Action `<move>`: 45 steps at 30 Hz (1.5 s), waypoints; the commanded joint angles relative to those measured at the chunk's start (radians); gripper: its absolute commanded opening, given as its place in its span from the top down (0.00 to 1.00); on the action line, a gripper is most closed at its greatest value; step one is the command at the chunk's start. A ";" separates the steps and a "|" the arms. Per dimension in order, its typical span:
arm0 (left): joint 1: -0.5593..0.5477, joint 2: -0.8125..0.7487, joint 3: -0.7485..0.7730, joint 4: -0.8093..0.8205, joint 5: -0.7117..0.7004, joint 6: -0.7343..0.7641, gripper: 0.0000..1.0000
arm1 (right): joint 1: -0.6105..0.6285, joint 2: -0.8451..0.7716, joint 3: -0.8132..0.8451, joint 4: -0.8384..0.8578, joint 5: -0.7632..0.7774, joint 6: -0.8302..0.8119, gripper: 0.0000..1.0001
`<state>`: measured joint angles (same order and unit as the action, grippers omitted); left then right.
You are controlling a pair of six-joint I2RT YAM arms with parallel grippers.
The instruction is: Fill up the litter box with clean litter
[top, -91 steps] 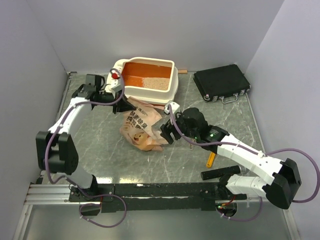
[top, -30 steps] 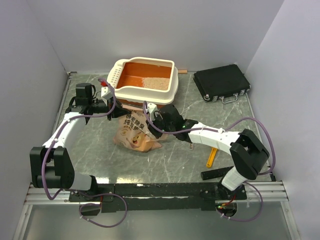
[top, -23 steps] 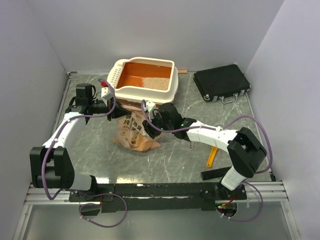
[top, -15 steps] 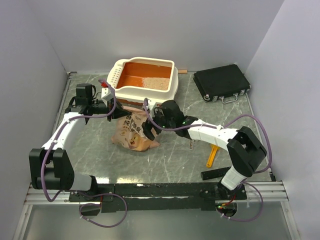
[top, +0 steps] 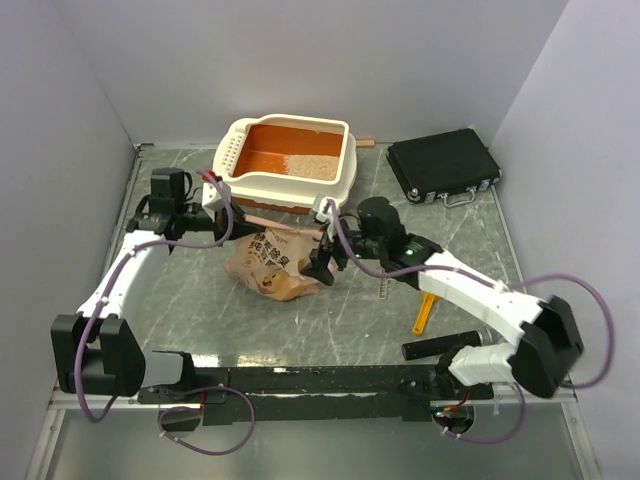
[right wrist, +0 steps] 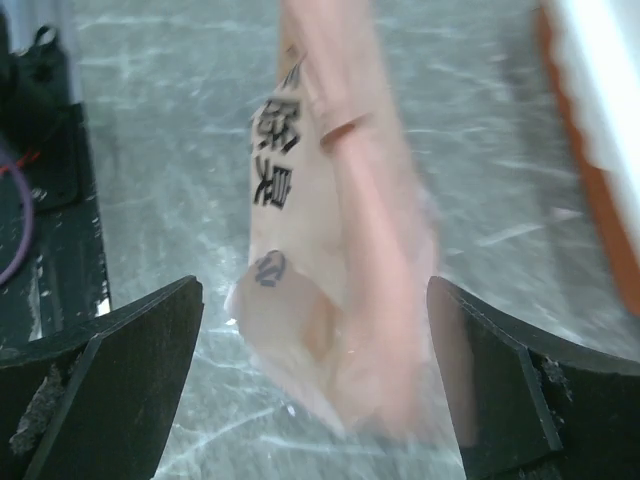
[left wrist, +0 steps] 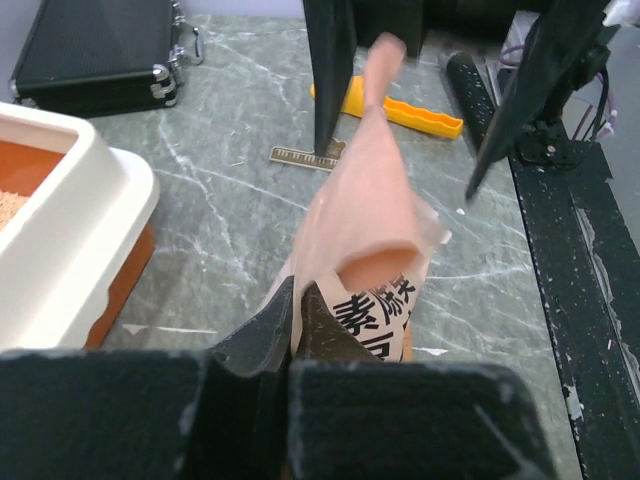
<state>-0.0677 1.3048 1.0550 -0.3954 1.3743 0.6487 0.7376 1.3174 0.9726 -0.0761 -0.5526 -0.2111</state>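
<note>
Blurry paper bag (right wrist: 340, 230) in right wrist view; only an edge sliver of litter box (right wrist: 605, 90)

One litter box (top: 300, 188), one paper bag (top: 270, 262), one black case (top: 443, 165) — one yellow utility knife, one small ruler (left wrist: 307, 155).

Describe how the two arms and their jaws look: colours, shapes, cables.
Both arms are alike. The left arm and the right arm have white rounded links between bulky black joints. A thin purple cable loops along each. The jaws are flat, black and matt. A small green light glows on the right arm.
</note>
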 commanded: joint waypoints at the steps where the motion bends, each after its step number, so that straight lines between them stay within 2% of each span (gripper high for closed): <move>1: -0.027 -0.091 -0.052 0.218 0.128 -0.072 0.99 | 0.014 -0.164 0.041 -0.125 0.242 0.018 0.00; 6: -0.027 -0.124 -0.067 0.201 0.055 -0.064 0.96 | 0.006 -0.289 0.022 -0.179 0.526 0.191 0.00; 7: -0.027 -0.130 -0.087 0.223 0.048 -0.073 0.95 | 0.000 -0.303 0.012 -0.195 0.649 0.246 0.00; 8: -0.027 -0.137 -0.101 0.251 0.020 -0.122 0.94 | -0.004 -0.314 0.006 -0.221 0.710 0.366 0.00; 9: -0.027 -0.150 -0.119 0.280 0.005 -0.151 0.93 | -0.013 -0.323 -0.005 -0.246 0.741 0.421 0.00; 10: -0.027 -0.157 -0.154 0.341 -0.012 -0.176 0.93 | -0.038 -0.320 -0.008 -0.308 0.734 0.459 0.00; 13: -0.029 -0.183 -0.202 0.389 -0.093 -0.253 0.90 | -0.063 -0.264 0.006 -0.460 0.729 0.535 0.00; 18: -0.053 -0.219 -0.191 0.365 -0.286 -0.308 0.73 | -0.082 -0.160 0.001 -0.672 1.068 0.810 0.00; 21: -0.086 -0.260 -0.213 0.388 -0.372 -0.360 0.50 | -0.127 -0.142 -0.028 -0.769 1.111 0.949 0.00; 22: -0.090 -0.269 -0.211 0.388 -0.421 -0.379 0.37 | -0.141 -0.145 -0.041 -0.787 1.108 0.982 0.00; 23: -0.093 -0.283 -0.205 0.371 -0.441 -0.400 0.14 | -0.153 -0.152 -0.066 -0.822 1.102 1.045 0.00; 24: -0.113 -0.294 -0.187 0.318 -0.467 -0.412 0.01 | -0.176 -0.155 -0.077 -0.836 1.088 1.070 0.00; 28: -0.187 -0.363 -0.145 0.250 -0.696 -0.515 0.03 | -0.193 -0.155 -0.109 -0.931 1.114 1.185 0.00; 29: -0.191 -0.390 -0.136 0.241 -0.827 -0.634 0.03 | -0.195 -0.144 -0.115 -0.950 1.128 1.228 0.00; 31: -0.192 -0.418 -0.104 0.164 -0.933 -0.720 0.03 | -0.220 -0.129 -0.123 -0.973 1.131 1.253 0.00; 33: -0.192 -0.467 -0.110 0.132 -1.061 -0.874 0.03 | -0.244 -0.110 -0.140 -0.955 1.114 1.254 0.00; 34: -0.192 -0.482 -0.115 0.106 -1.084 -0.941 0.03 | -0.257 -0.107 -0.147 -0.943 1.087 1.251 0.01; 36: -0.192 -0.530 -0.157 0.096 -1.069 -0.972 0.03 | -0.264 -0.112 -0.173 -0.878 1.045 1.204 0.03; 40: -0.190 -0.631 -0.323 0.251 -1.060 -1.128 0.03 | -0.270 -0.136 -0.230 -0.727 0.970 1.123 0.11; 42: -0.190 -0.647 -0.361 0.264 -1.039 -1.132 0.03 | -0.271 -0.139 -0.236 -0.717 0.956 1.122 0.16; 45: -0.192 -0.621 -0.339 0.202 -1.028 -1.107 0.03 | -0.270 -0.136 -0.255 -0.699 0.948 1.122 0.23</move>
<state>-0.2569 0.6559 0.7017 -0.1917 0.3588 -0.3935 0.4728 1.2011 0.7300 -0.8482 0.4267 0.9264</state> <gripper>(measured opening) 0.969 0.795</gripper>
